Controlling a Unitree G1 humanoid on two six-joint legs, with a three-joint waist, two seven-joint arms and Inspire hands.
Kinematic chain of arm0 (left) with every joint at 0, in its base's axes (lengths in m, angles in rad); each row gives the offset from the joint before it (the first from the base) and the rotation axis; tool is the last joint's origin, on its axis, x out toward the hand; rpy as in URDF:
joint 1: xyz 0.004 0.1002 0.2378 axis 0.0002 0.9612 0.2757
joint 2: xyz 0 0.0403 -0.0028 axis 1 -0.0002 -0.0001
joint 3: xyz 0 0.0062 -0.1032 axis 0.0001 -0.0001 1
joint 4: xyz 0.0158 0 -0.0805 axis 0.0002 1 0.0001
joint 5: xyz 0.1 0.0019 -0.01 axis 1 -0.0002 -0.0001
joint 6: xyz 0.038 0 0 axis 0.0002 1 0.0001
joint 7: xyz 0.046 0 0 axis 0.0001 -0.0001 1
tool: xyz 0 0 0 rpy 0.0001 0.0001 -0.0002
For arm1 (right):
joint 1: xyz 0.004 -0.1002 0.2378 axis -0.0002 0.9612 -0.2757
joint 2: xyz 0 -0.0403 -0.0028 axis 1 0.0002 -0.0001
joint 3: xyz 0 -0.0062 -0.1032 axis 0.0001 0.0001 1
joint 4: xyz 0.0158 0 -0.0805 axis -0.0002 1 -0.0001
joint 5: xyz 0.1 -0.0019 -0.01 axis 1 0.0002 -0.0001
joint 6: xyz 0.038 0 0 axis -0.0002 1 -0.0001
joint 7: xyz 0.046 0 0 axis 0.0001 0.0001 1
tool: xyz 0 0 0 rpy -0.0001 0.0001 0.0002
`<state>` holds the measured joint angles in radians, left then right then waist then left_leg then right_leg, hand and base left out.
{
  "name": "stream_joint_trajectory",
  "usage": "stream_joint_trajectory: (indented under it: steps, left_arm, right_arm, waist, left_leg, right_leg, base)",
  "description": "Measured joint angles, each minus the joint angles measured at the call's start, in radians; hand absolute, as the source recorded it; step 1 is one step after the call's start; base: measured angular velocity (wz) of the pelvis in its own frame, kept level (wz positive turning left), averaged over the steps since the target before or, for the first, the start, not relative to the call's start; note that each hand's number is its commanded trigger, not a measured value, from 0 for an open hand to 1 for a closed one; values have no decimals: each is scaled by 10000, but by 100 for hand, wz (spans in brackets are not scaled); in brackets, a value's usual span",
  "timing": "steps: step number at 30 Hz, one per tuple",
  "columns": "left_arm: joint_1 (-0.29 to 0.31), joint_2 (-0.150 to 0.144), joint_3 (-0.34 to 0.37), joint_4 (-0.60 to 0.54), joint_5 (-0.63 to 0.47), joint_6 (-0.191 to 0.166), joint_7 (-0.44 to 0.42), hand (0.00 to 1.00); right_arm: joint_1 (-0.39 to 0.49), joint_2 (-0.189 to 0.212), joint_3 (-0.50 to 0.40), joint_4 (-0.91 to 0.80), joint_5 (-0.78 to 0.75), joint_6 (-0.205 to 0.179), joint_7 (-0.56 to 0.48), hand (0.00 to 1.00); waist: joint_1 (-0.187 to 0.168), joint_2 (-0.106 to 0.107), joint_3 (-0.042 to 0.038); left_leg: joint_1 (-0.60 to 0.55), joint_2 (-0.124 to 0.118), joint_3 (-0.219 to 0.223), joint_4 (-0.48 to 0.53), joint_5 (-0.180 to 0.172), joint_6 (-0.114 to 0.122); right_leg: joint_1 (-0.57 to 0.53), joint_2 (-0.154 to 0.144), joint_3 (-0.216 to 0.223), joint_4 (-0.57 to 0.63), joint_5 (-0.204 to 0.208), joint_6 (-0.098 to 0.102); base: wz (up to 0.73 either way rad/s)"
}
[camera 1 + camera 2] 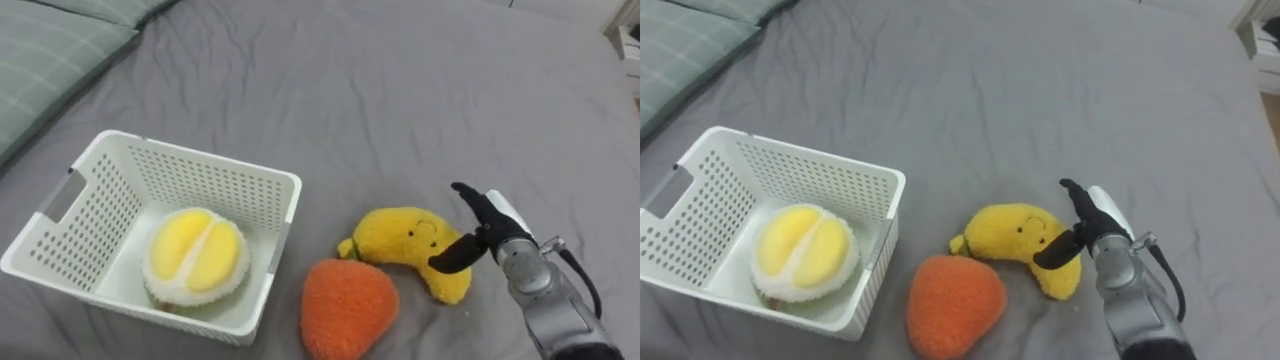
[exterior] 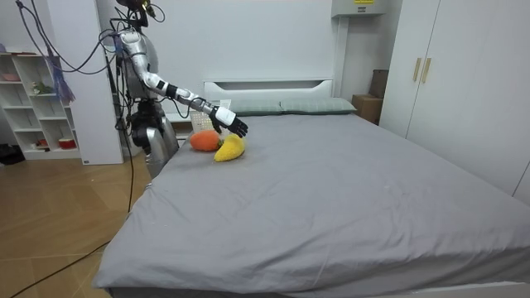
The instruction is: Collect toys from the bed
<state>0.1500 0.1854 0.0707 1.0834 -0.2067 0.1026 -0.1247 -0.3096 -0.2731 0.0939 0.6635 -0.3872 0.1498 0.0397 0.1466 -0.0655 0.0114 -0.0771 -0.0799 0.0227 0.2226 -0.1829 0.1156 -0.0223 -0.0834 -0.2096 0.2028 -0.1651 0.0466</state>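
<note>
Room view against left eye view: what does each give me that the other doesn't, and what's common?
Room view: the robot standing beside the bed, the shelf unit behind it and the wardrobe. Left eye view: the yellow durian toy lying inside the white basket, and the banana toy's face. Shared: the open right hand at the banana toy, and the orange toy beside it.

Home bedroom: bed (image 2: 331, 199), wardrobe (image 2: 464, 83), shelves (image 2: 37, 99)
</note>
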Motion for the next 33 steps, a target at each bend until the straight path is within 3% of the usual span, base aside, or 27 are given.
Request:
stream_joint_trajectory:
  steps: [6,10,13,17,19,22,23,25,26,33]
  left_arm:
    - [-338,152,-700,423,-790,-178,-5,0]
    - [-442,215,-1070,500,-1392,-243,-5,0]
    - [-562,253,-1418,579,-1551,-397,-27,0]
    - [-715,283,-1670,582,-1549,-497,-141,0]
    - [-751,278,-1718,619,-1563,-541,-153,0]
    - [-798,270,-1731,619,-1609,-596,-158,0]
    - [-798,261,-1736,662,-1780,-591,-158,0]
    - [-798,265,-1742,752,-1967,-591,-159,0]
    - [-797,263,-1744,797,-1977,-579,-159,0]
    - [-778,281,-1989,1051,-2479,-592,-163,0]
  right_arm:
    - [-987,-20,93,1499,312,-426,-67,0]
    - [-1426,-62,499,2503,251,-572,-136,0]
    - [-1804,-118,830,3490,237,-761,-146,0]
    - [-1828,-279,833,3909,240,-840,-205,0]
    - [-1829,-391,860,3968,242,-925,-378,0]
    - [-1831,-557,888,4272,243,-952,-458,0]
    - [-1834,-589,888,4304,256,-955,-516,51]
    - [-1837,-622,888,4439,264,-958,-526,95]
    - [-1877,-652,889,4567,260,-959,-527,100]
    - [-2112,-699,1126,5149,269,-947,-783,100]
  waist:
    - [159,12,26]
    - [300,-34,124]
    - [477,-36,141]
    - [653,1,173]
    - [691,69,237]
    - [705,63,247]
    - [731,62,248]
    - [734,61,248]
    - [755,55,251]
    - [793,43,259]
  left_leg:
    - [-305,-18,-278,44,26,-18]
    - [-591,-31,-386,120,30,-24]
    - [-882,-37,-409,187,35,-31]
    - [-1215,-53,-564,313,38,-38]
    - [-1270,-70,-652,340,39,-40]
    - [-1462,-109,-874,362,75,-73]
    - [-1532,-126,-931,378,89,-76]
    - [-1562,-154,-1050,390,97,-82]
    - [-1579,-160,-1095,390,105,-88]
    - [-1590,-212,-1323,395,174,-120]
  right_leg:
    - [-191,-24,-328,-8,-3,-1]
    - [-378,-35,-427,-13,-7,-3]
    - [-636,-43,-541,20,-7,-3]
    - [-850,-37,-684,16,-6,-4]
    - [-859,-43,-794,12,-7,-4]
    - [-966,-62,-1026,18,-13,-13]
    - [-1006,-66,-1061,12,-16,-16]
    - [-997,-77,-1130,10,-38,-28]
    - [-995,-78,-1183,9,-39,-29]
    - [-922,-75,-1213,7,-40,-32]
  base:
    - [13]
    - [10]
    - [5]
    - [11]
    - [13]
    - [22]
    - [13]
    - [16]
    - [14]
    - [10]
